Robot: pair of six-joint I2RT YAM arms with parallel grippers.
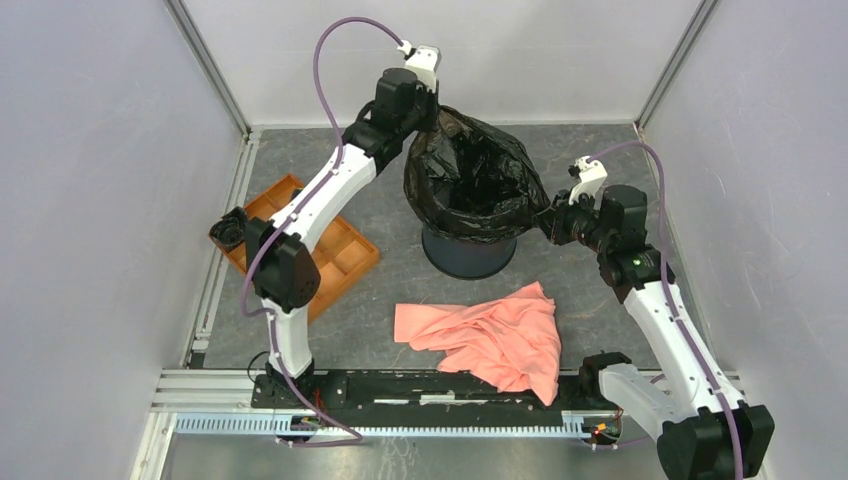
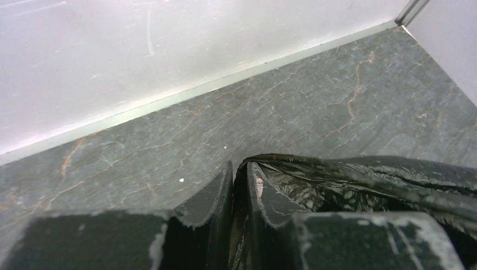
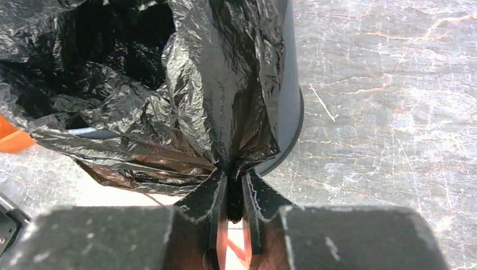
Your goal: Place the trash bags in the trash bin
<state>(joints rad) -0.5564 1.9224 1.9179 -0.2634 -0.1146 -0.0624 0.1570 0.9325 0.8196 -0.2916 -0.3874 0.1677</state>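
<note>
Bag point(image 1: 470, 175), black, glossy and heavily wrinkled, is hanging open over the mouth of the bin point(image 1: 468, 258). Its film is spilling down the outside of the bin's wall, so that in the overhead view only the bin's dark base is showing beneath it.

Left gripper point(image 1: 430, 120) is reaching to the far-left side of the bin's rim and is pinching the bag's edge there. In the left wrist view its fingers point(image 2: 214, 197) are standing almost pressed together, with a fold of film caught in the narrow gap between them.

Right gripper point(image 1: 545, 222) is working at the right side of the bin. In the right wrist view its fingers point(image 3: 205, 197) are closing on a gathered pleat of the bag, just outside the bin's wall, and the film is fanning upward from that pinch.

Cloth point(image 1: 490, 335), salmon-pink and crumpled, is lying on the table point(image 1: 600, 160) on the near side of the bin, apart from it. Tray point(image 1: 340, 255), orange and divided into compartments, is lying to the left of the bin, partly beneath the left arm.
</note>
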